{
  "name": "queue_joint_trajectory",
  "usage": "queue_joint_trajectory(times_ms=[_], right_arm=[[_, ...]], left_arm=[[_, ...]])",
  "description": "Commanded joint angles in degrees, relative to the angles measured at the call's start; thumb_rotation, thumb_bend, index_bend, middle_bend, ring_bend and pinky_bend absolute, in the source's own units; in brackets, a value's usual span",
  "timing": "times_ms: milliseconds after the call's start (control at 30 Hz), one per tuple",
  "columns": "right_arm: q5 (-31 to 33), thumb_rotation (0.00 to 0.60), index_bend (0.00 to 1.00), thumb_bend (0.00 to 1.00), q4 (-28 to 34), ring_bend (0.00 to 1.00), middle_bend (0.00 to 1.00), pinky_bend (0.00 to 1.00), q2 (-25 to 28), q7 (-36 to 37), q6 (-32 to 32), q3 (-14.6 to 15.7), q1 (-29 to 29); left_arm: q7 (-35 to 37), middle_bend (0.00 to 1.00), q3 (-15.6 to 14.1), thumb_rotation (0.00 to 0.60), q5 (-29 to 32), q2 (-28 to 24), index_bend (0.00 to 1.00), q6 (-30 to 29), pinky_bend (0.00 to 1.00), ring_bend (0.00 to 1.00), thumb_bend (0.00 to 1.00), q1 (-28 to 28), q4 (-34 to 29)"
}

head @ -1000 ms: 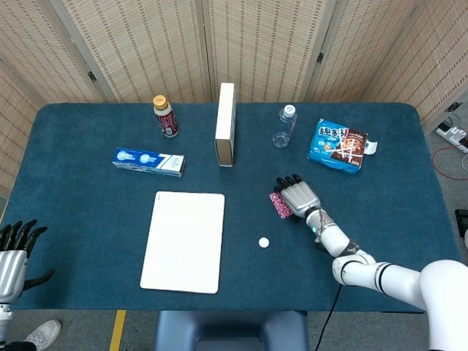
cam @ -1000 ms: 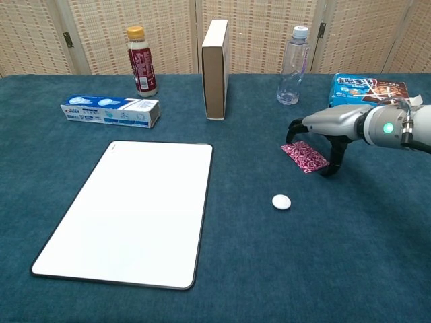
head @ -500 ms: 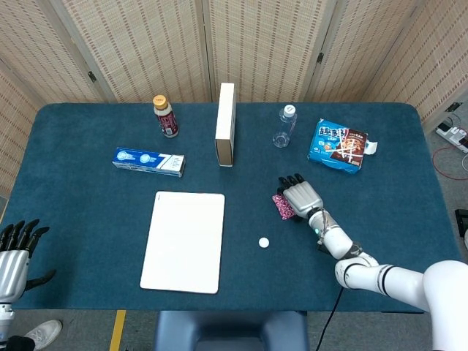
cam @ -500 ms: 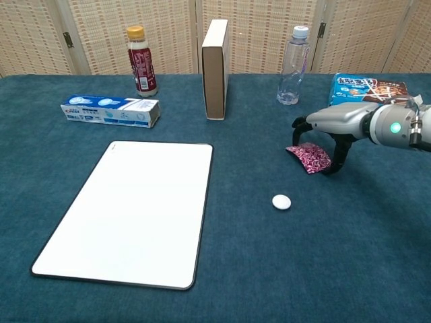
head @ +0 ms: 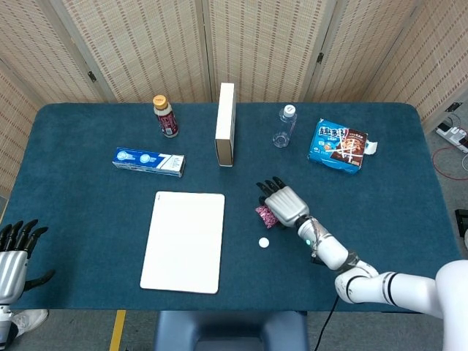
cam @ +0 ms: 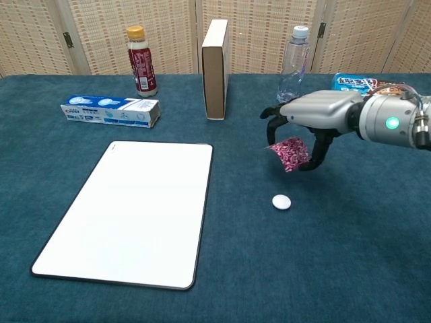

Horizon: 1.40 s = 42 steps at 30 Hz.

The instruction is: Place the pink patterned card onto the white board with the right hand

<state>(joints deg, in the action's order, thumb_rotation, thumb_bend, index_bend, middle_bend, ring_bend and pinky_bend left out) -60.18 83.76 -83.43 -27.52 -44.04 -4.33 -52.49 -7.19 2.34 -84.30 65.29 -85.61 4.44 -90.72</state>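
Your right robot hand (cam: pixel 306 118) holds the pink patterned card (cam: pixel 288 153), fingers curled over it from above and the thumb behind. The card hangs tilted beneath the palm, clear of the worktop (cam: pixel 337 256), in the chest view. In the head view the same card (head: pixel 265 215) shows at the fingertips of that robot hand (head: pixel 284 202), to the right of the white board (head: pixel 183 240) and apart from it. The white board (cam: pixel 131 209) lies flat with nothing on it. A small white disc (cam: pixel 281 201) sits on the worktop just below and in front of the held card.

Your left robot hand (head: pixel 14 252) shows only at the lower left edge of the head view, fingers spread, holding nothing.

Along the far side stand a capped drink bottle (cam: pixel 140 61), an upright box (cam: pixel 215 68) and a clear water bottle (cam: pixel 292 66). A toothpaste carton (cam: pixel 110 111) and a snack packet (head: pixel 340 145) lie flat.
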Motion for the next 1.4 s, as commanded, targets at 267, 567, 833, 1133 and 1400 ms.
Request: queue_joint_trajectory(times_ms=[267, 567, 833, 1133, 1400], right_arm=[[-0.6, 0.600, 0.32, 0.27, 1.4, 0.00, 0.07, 0.00, -6.0, -5.1, 1.8, -1.6, -5.4], [2.5, 0.600, 0.29, 0.27, -4.5, 0.00, 0.07, 0.00, -13.3, -9.2, 4.4, -3.0, -11.0], [5.1, 0.600, 0.15, 0.27, -7.2, 0.00, 0.06, 0.00, -16.4, -10.8, 4.5, -4.6, -14.4], [6.6, 0.600, 0.00, 0.27, -5.1, 0.00, 0.06, 0.00, -14.1, -10.3, 2.7, -3.4, -13.7], [0.9, 0.600, 0.14, 0.27, 3.5, 0.00, 0.09, 0.00, -4.5, -5.8, -3.3, 1.2, -6.7]], left_arm=[[0.1, 0.12, -0.2, 0.600, -0.2, -0.8, 0.21, -1.2, 0.00, 0.06, 0.18, -0.9, -0.6], [0.8, 0.12, -0.3, 0.600, 0.4, -1.3, 0.21, -2.1, 0.00, 0.06, 0.18, -2.0, -0.2], [1.0, 0.12, -0.3, 0.600, 0.6, -1.1, 0.21, -2.0, 0.00, 0.06, 0.18, -2.3, 0.1], [1.4, 0.12, -0.2, 0.600, 0.8, -1.0, 0.21, -1.5, 0.00, 0.07, 0.18, -2.2, 0.7], [1.6, 0.12, -0.1, 0.600, 0.1, -0.3, 0.21, -0.9, 0.00, 0.07, 0.18, -1.6, 1.2]])
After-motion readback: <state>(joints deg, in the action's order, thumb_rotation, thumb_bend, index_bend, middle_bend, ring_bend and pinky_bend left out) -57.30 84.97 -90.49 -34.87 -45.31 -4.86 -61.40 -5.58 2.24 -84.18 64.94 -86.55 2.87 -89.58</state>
